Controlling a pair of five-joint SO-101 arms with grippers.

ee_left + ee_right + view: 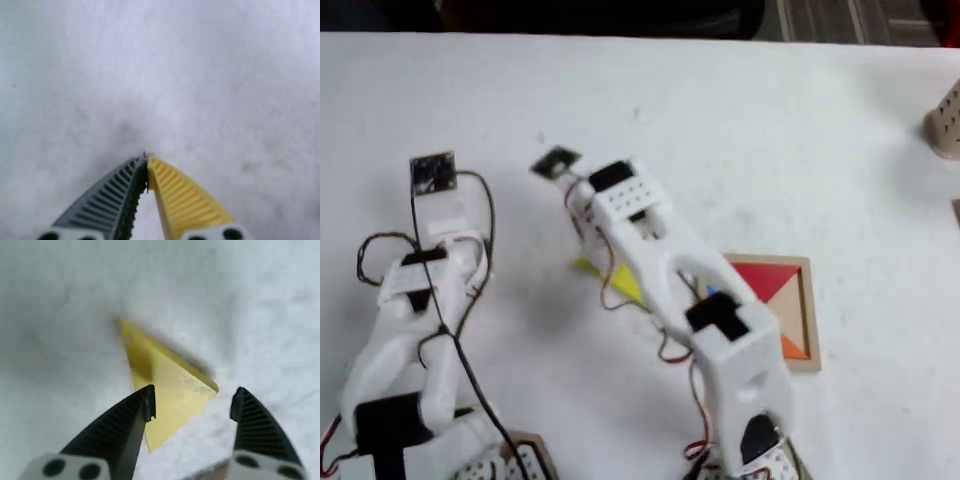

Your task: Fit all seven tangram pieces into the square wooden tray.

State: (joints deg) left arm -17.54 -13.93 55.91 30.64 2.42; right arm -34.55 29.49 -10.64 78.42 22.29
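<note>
in the high view the yellow triangle (625,283) lay flat on the table (770,130), just at 9 o'clock of the tray (810,300) and apart from it. its one visible sharp tip pointed toward 10 o'clock, and its long axis seemed to run from 10 to 4 o'clock. the right arm (660,250) hid the rest of it.

the table was white and faintly mottled. beyond its far edge, at 12 o'clock, lay a dark strip of room. a beige cup with holes in it stood at the table's 3 o'clock edge.

in the right wrist view the triangle showed a matte yellow top, a thin side wall in shadow along its long edge, and crisp corners. in the high view the tray was a light wooden square. a red piece (772,277) and an orange piece (794,346) sat inside it, the orange at 5 o'clock of the red.

the right gripper (194,402) hung over the triangle with its black fingers (132,422) spread wide, one tip above the yellow face and the other past its corner, grasping nothing. the left gripper (147,162) was clenched on nothing over bare table, its grey and yellow fingers meeting at the tips. the left arm (420,290) stood well to 9 o'clock of the triangle.
</note>
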